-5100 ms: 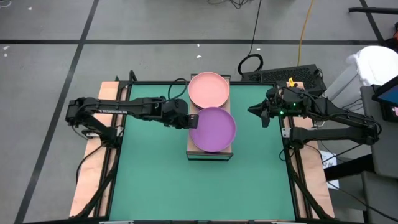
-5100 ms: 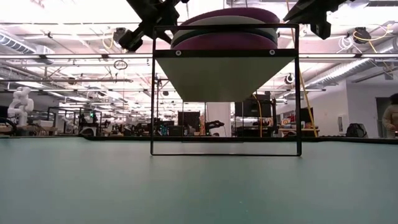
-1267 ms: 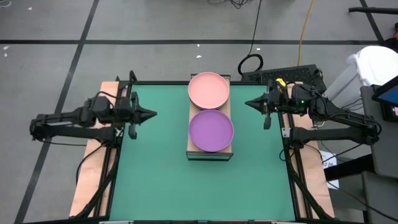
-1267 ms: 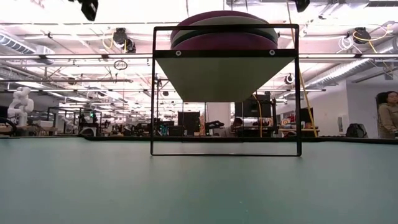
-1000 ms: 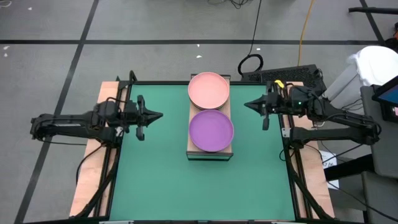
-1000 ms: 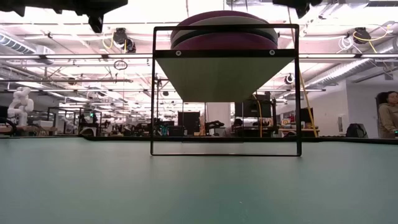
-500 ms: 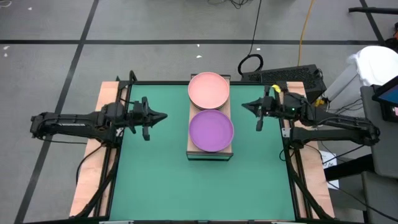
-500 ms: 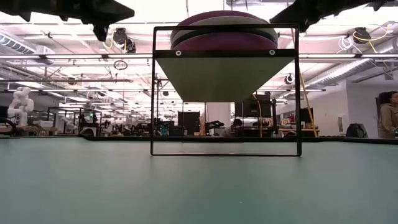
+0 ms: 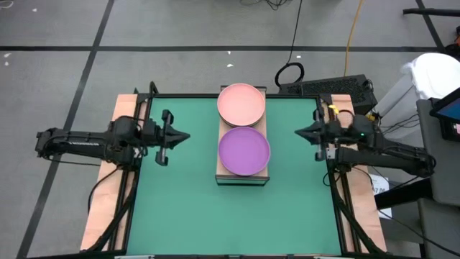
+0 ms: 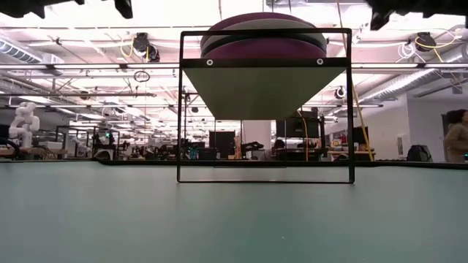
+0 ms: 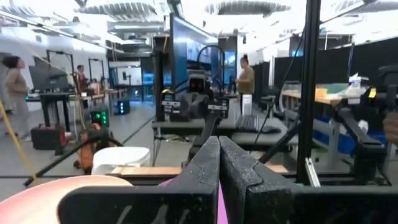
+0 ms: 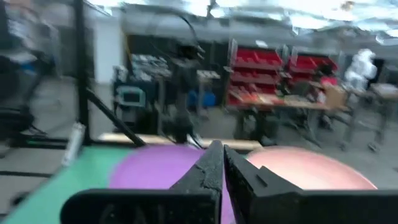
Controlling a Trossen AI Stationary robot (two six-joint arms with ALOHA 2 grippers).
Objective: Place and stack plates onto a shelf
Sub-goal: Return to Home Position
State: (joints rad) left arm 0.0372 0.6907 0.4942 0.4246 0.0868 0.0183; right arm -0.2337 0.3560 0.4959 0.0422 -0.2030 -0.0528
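Observation:
The shelf [image 9: 242,178] stands mid-table, a wooden platform on a black frame [image 10: 180,109]. On it, a pink plate [image 9: 241,103] tops the far stack and a purple plate [image 9: 244,150] tops the near one. The low view shows stacked plate rims [image 10: 263,48] on the platform. My left gripper [image 9: 188,135] hovers left of the shelf, shut and pointing at it. My right gripper [image 9: 297,132] hovers right of the shelf, also shut and pointing at it. In the wrist views the shut fingertips [image 11: 217,144] [image 12: 216,148] stand before the pink plate [image 11: 37,190] [image 12: 311,171] and the purple plate [image 12: 155,168].
The green mat [image 9: 237,216] lies bare between the shelf and the near edge, and on both sides of the shelf. A keyboard [image 9: 338,88] lies beyond the table's far right corner. People stand in the room behind [image 10: 457,139].
My right gripper first reached a little toward the shelf, then drew back toward the table's right edge and slightly toward the near edge. My left gripper edged toward the shelf and slipped back a little. Both closed. The plates have not moved.

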